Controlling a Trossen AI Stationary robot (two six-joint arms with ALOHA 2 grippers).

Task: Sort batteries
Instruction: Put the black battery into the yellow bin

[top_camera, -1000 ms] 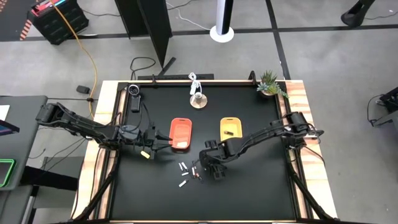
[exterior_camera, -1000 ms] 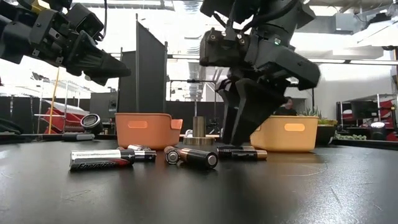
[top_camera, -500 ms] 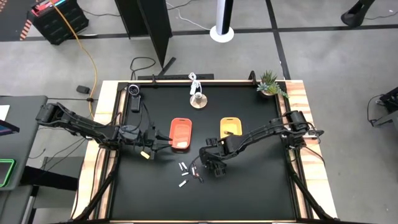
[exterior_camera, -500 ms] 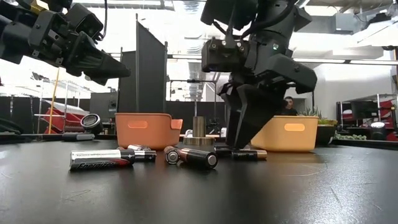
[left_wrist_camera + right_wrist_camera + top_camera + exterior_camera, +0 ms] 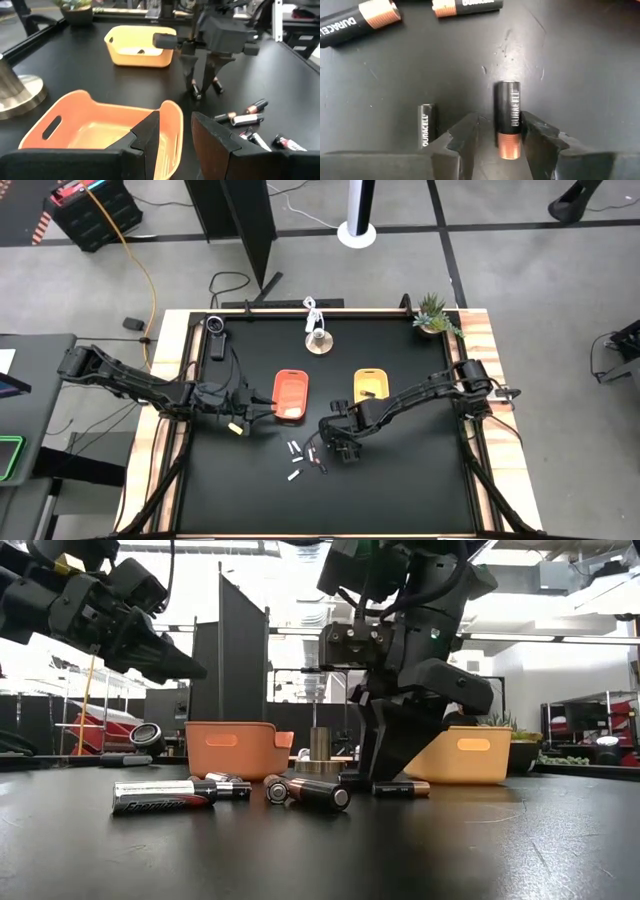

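On the black worktop [image 5: 400, 490], beside the orange tray [image 5: 291, 395] and yellow tray [image 5: 371, 384], we judge the pick-up step in hand. Our right gripper [image 5: 496, 131] has its jaws narrow around one copper-ended battery [image 5: 508, 120], not yet gripping; next it must close, then lift. Other batteries [image 5: 165, 796] lie near, with open room around. The left gripper [image 5: 174, 132] waits half-open by the orange tray.
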